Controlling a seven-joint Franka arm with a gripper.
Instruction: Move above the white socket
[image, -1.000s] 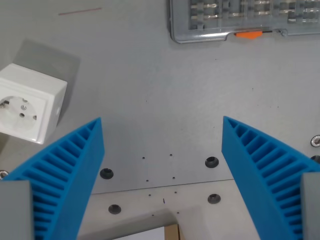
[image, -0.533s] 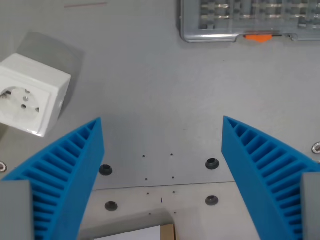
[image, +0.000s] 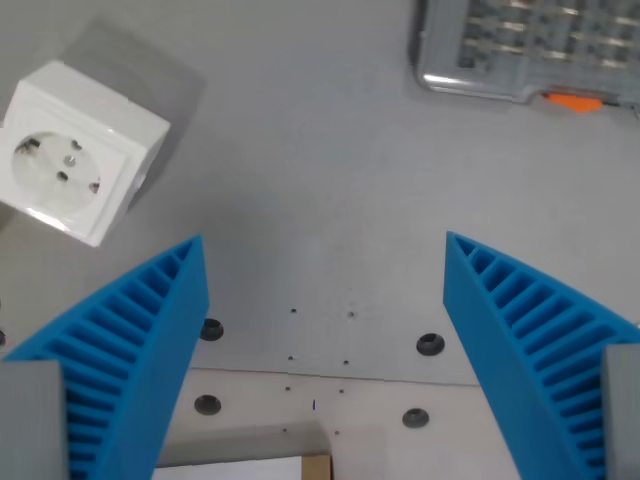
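Note:
The white socket (image: 78, 150) is a square box with a round two-pin face, standing on the grey table at the wrist view's upper left. My gripper (image: 325, 300) is open and empty, its two blue ribbed fingers (image: 130, 340) spread wide at the lower left and lower right. The socket lies up and to the left of the left finger, apart from it. The gripper's middle is over bare table, to the right of and below the socket.
A clear plastic parts case with an orange latch (image: 540, 50) lies at the upper right. Several screw holes (image: 430, 345) and a plate seam run across the table (image: 320, 180) near the bottom. A wooden and white edge (image: 300, 467) shows at bottom centre.
The camera has moved and turned: the socket now sits higher and further right in the picture, and the parts case has slid right and tilted. The fingers stay spread as before.

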